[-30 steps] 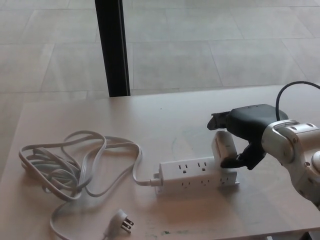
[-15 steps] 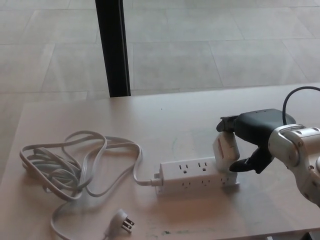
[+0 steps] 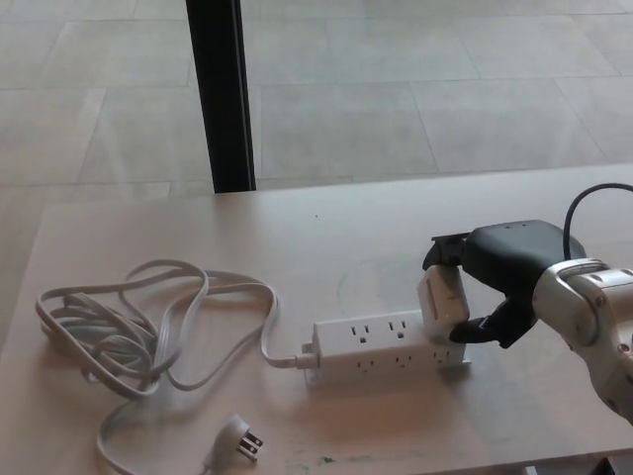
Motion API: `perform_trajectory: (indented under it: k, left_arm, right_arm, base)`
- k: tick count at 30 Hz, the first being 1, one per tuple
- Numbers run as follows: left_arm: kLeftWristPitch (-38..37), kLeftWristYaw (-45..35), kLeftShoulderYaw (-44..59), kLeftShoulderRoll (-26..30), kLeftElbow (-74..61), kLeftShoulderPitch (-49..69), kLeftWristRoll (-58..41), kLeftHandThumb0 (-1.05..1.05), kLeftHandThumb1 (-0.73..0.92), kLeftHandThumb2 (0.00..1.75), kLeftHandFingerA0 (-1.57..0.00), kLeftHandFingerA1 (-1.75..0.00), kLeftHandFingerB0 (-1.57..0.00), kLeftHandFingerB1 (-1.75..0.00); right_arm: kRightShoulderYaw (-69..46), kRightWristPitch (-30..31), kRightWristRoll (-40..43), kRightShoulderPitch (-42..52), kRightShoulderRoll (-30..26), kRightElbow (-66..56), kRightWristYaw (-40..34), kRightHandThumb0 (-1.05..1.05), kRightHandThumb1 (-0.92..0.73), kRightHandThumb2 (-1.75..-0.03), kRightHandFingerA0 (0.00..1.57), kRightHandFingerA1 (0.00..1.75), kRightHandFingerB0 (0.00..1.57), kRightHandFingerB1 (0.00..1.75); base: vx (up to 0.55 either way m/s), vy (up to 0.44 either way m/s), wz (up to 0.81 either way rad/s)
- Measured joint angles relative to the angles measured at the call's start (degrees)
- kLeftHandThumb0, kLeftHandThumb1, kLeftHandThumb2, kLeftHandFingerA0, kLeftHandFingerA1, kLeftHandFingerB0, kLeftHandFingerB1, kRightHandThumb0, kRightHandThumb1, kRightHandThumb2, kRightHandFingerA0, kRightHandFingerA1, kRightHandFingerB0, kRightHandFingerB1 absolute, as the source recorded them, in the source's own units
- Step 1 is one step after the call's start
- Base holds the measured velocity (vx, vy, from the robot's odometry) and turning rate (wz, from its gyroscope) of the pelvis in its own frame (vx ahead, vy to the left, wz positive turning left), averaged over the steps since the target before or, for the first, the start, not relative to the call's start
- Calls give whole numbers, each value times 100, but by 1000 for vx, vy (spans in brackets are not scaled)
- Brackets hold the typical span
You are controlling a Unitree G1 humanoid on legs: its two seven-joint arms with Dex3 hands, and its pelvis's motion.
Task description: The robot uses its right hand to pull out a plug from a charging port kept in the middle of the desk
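A white power strip [image 3: 381, 346] lies in the middle of the desk [image 3: 326, 237], sockets facing up. A white block-shaped plug adapter [image 3: 441, 304] stands in its right end, tilted a little. My right hand [image 3: 495, 272] reaches in from the right and is shut on the adapter, one finger over its top and another curled under its right side. My left hand does not show.
The strip's white cord [image 3: 148, 327] runs left into a loose coil on the desk and ends in a three-prong plug [image 3: 240, 437] near the front edge. A black post [image 3: 223, 94] stands behind the desk. A black cable [image 3: 588, 203] loops above my right wrist.
My right hand has shifted slightly right, staying closed on the adapter. The adapter stands in the strip's right end. The strip and cord have not moved.
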Motion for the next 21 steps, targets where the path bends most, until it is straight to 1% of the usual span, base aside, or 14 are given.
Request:
perform_trajectory:
  k: [2, 3, 8, 9, 10, 11, 13, 14, 16, 17, 18, 19, 20, 21]
  left_arm:
    - [-3, 0, 3, 1, 0, 1, -1, -91, 92, 89, -67, -56, -47, -49]
    - [-6, 0, 5, 0, 0, 2, -1, -86, 92, 86, -68, -57, -44, -49]
    - [-7, 0, 32, 1, -47, 14, -13, -90, 91, 93, -70, -59, -43, -49]
    - [-8, 0, 30, 1, -54, 17, -13, -90, 92, 91, -67, -56, -43, -47]
    - [-13, 0, 31, 0, -75, 32, -13, -90, 92, 91, -67, -56, -43, -47]
    - [-15, 1, 33, 0, -87, 42, -13, -88, 91, 88, -67, -56, -43, -47]
    - [-15, 3, 41, 0, -94, 45, -15, -91, 91, 91, -67, -57, -42, -48]
    - [-16, 4, 41, 0, -94, 45, -15, -88, 92, 87, -67, -57, -44, -49]
    - [-22, 0, 58, 0, -83, 42, -24, -90, 92, 90, -65, -56, -41, -47]
    - [-33, -3, 67, 0, -74, 40, -29, -89, 92, 91, -65, -56, -41, -48]
    - [-47, -4, 68, 0, -74, 44, -29, -89, 92, 87, -64, -54, -42, -46]
    - [-57, -5, 76, 0, -67, 43, -33, -91, 92, 89, -64, -54, -41, -46]
    - [-64, -7, 84, 0, -52, 40, -37, -90, 91, 90, -64, -55, -41, -46]
    - [-67, -10, 87, 0, -53, 41, -41, -91, 92, 90, -64, -55, -41, -45]
  right_arm:
    - [-13, -62, -8, 20, 19, 19, -104, -30, -52, -109, 92, 175, 87, 120]
    - [-11, -94, -22, 22, 28, 40, -164, -32, -60, -106, 96, 175, 78, 82]
    - [52, -102, -149, 43, 58, 75, -384, -31, -54, -116, 98, 175, 84, 90]
    - [59, -110, -168, 54, 59, 80, -431, -28, -52, -109, 97, 174, 86, 67]
    - [67, -107, -198, 67, 65, 80, -485, -28, -52, -109, 97, 174, 86, 67]
    - [71, -102, -228, 82, 70, 76, -531, -33, -48, -112, 124, 135, 83, 78]
    - [67, -101, -267, 120, 83, 72, -647, -32, -47, -111, 124, 135, 81, 76]
    - [66, -102, -276, 131, 86, 72, -685, -29, -49, -103, 102, 172, 82, 62]
    - [61, -97, -300, 156, 93, 69, -770, -29, -49, -103, 100, 172, 82, 62]
    - [61, -93, -316, 164, 93, 68, -805, -31, -45, -103, 114, 156, 75, 65]
    - [61, -93, -330, 171, 93, 68, -833, -30, -51, -97, 99, 170, 82, 61]
    - [61, -91, -348, 178, 93, 67, -863, -29, -52, -96, 98, 169, 82, 62]
    - [61, -90, -367, 184, 93, 67, -886, -33, -45, -98, 113, 156, 73, 64]
    - [61, -90, -379, 189, 93, 67, -907, -33, -42, -104, 111, 158, 77, 65]
  base:
    - [0, 0, 0]
    - [0, 0, 0]
    - [0, 0, 0]
    - [0, 0, 0]
    - [0, 0, 0]
    - [0, 0, 0]
    - [0, 0, 0]
    - [0, 0, 0]
    - [0, 0, 0]
    - [0, 0, 0]
    - [0, 0, 0]
    - [0, 0, 0]
    - [0, 0, 0]
    - [0, 0, 0]
